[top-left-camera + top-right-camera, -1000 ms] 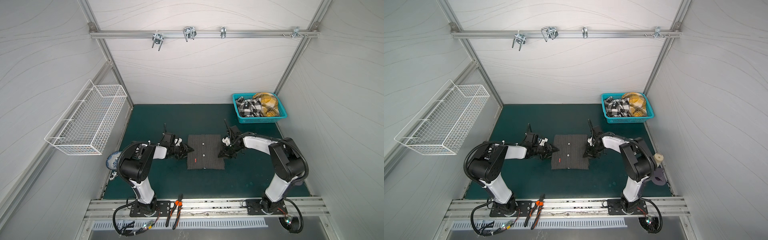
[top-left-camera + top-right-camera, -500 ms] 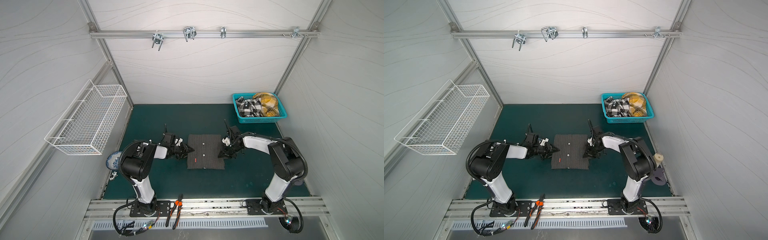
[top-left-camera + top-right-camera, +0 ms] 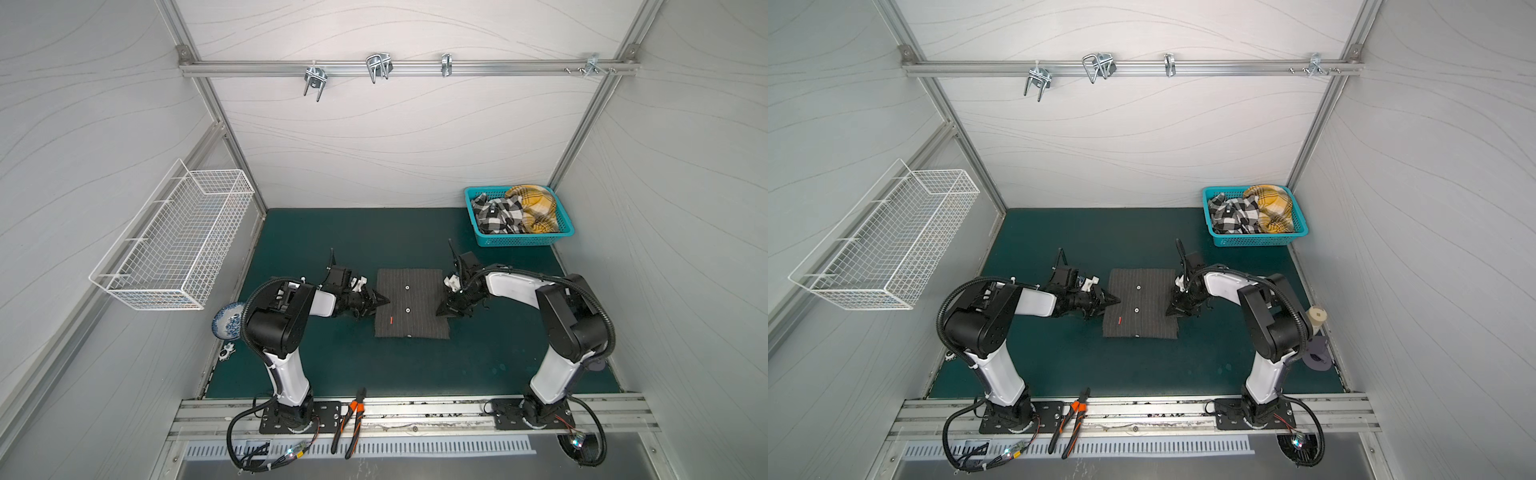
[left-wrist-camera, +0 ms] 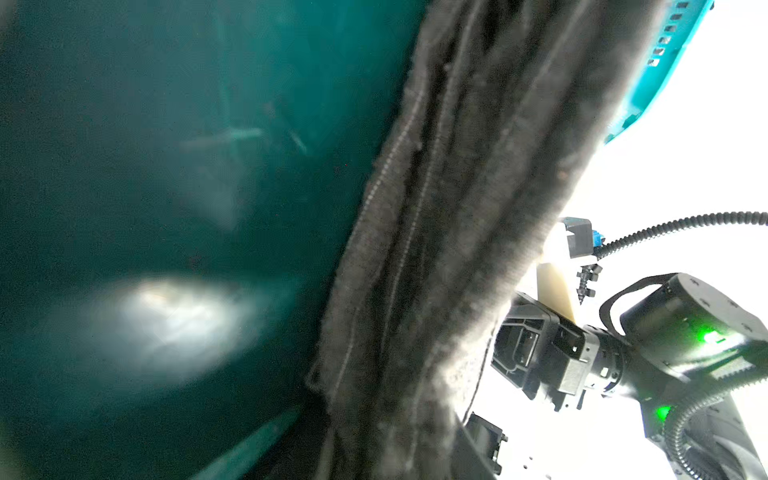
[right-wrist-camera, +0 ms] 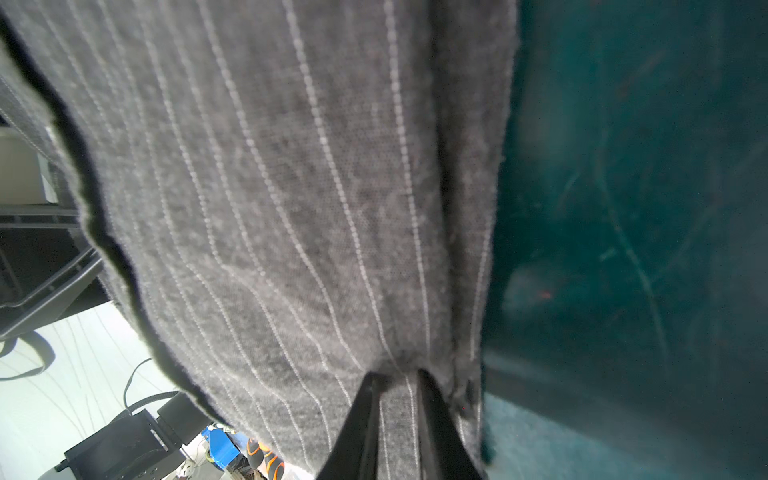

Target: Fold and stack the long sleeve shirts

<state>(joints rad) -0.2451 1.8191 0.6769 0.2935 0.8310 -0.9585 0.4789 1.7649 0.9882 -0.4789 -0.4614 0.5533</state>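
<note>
The grey shirt point(image 3: 411, 303) w/ thin pale stripes lies folded in a neat block on the green mat point(image 3: 415, 365), in the mid of both top views. 2 small white buttons point(image 3: 407, 287) run down its mid. A tiny red mark point(image 3: 390, 319) sits at its lower left.

The R claw point(image 3: 440, 311) is at the shirt's right edge. In the right wrist view its 2 black fingers point(image 5: 365, 399) are pressed onto a fold of the striped cloth, so the R claw point(image 5: 397, 378) is pinching the shirt point(image 5: 270, 187).

The L claw point(image 3: 384, 300) points at the shirt's left edge, tip touching or just beside it. In a top view it looks like 1 sharp point point(image 3: 1116, 300). The left wrist view shows the shirt's stacked edge point(image 4: 436, 249) up close, blurry. The L claw is partly spread, not pressed together.

At the upper right of both top views a blue-green basket point(image 3: 523, 240) sits on the mat's back corner, well apart from the shirt. In it are a black & white check cloth point(image 3: 496, 214) & a yellow check cloth point(image 3: 536, 203). A white wire basket point(image 3: 174, 249) hangs on the wall at the left. Orange pliers point(image 3: 351, 419) lie on the metal rail at the bottom, btwn the 2 arm bases.
</note>
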